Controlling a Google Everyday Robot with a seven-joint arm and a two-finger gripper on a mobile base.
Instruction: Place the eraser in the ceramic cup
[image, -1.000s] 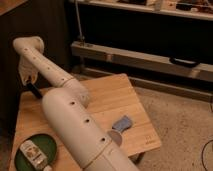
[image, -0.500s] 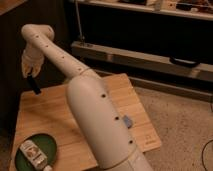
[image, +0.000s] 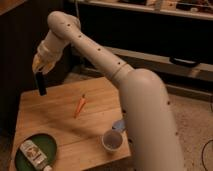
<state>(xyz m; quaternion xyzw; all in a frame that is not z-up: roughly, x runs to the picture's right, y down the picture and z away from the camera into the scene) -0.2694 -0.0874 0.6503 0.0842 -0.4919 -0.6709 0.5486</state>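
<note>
My gripper (image: 41, 70) hangs at the upper left, above the table's far left part, shut on the eraser (image: 42, 84), a slim black block hanging upright from the fingers. The ceramic cup (image: 112, 140), small, pale and round with a dark inside, stands near the table's front edge, well to the right of and below the gripper. My white arm sweeps from the gripper down to the lower right.
An orange carrot (image: 80, 105) lies mid-table on the wooden table (image: 55, 120). A blue-grey cloth piece (image: 119, 124) shows beside the arm behind the cup. A dark green plate (image: 33, 151) with a white bottle lying on it sits at the front left. Dark shelving stands behind.
The arm has lifted and swung, uncovering the carrot and the cup. The gripper with the eraser sits higher above the table's left part.
</note>
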